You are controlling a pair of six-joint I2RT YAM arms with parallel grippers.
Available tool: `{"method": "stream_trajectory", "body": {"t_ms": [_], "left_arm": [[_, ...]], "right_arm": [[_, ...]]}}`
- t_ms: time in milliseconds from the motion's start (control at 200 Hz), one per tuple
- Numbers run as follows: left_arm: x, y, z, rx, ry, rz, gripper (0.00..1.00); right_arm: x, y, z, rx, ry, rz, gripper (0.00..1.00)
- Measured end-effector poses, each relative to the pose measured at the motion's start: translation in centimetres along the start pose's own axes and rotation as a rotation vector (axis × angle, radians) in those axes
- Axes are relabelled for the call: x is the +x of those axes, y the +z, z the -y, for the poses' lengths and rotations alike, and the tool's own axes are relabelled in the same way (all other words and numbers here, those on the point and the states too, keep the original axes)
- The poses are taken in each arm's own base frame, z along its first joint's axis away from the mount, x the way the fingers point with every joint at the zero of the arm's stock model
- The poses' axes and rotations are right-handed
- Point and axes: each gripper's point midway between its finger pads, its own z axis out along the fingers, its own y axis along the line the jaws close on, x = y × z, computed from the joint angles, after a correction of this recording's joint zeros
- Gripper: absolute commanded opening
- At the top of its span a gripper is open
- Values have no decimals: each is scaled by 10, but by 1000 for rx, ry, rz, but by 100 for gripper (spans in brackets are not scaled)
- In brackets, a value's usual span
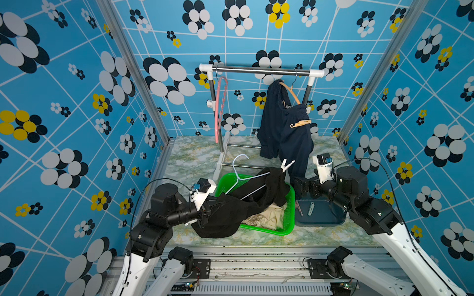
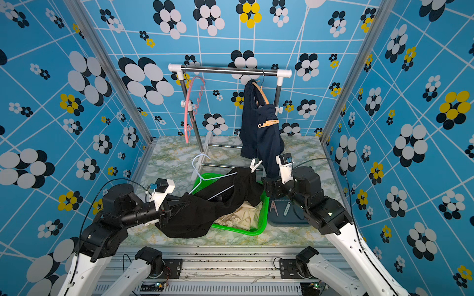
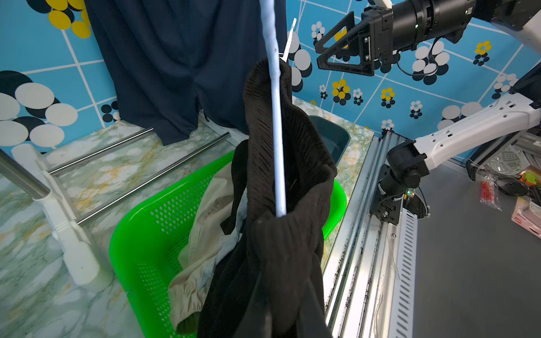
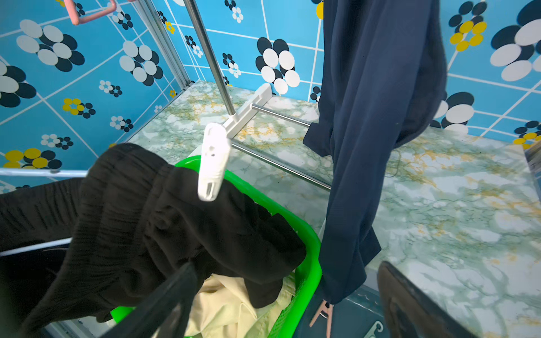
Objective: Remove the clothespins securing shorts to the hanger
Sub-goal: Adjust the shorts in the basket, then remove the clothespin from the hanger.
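Your left gripper (image 2: 179, 208) clamps the black shorts (image 1: 256, 203); your right gripper (image 3: 319, 54) gapes open, the white clothespin (image 4: 213, 164) at its eleven o'clock still on. Beige shorts (image 1: 266, 217) look freed, navy shorts (image 1: 282, 133) hang at twelve

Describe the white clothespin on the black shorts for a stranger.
Find the green basket before the rack. Black shorts on a white hanger drape over it; the white clothespin sticks up from their far edge. Two other clothespins lie loose in the dark bin.
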Motion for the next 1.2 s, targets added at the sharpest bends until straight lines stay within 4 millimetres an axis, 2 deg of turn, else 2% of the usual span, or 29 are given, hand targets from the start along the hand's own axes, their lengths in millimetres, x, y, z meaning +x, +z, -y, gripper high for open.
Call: {"method": "stream_trajectory", "body": {"t_ms": [150,305,525,720,955,1200], "left_arm": [[-1,-1,-1,4,2,4,0],[-4,-1,0,19,4,18,0],[-5,-2,5,48,13,24,0],[-6,-3,8,59,18,29,0],[-5,-4,15,95,18,24,0],[-7,-6,22,132,24,30,0]], "right_arm": [[1,7,15,33,3,-16,95],[5,16,17,1,8,-40,94],[1,13,-11,-182,-47,-20,85],[3,9,-32,-310,-117,-15,82],[0,7,-42,-374,-193,1,81],[-22,3,-55,-445,-285,51,79]]}}
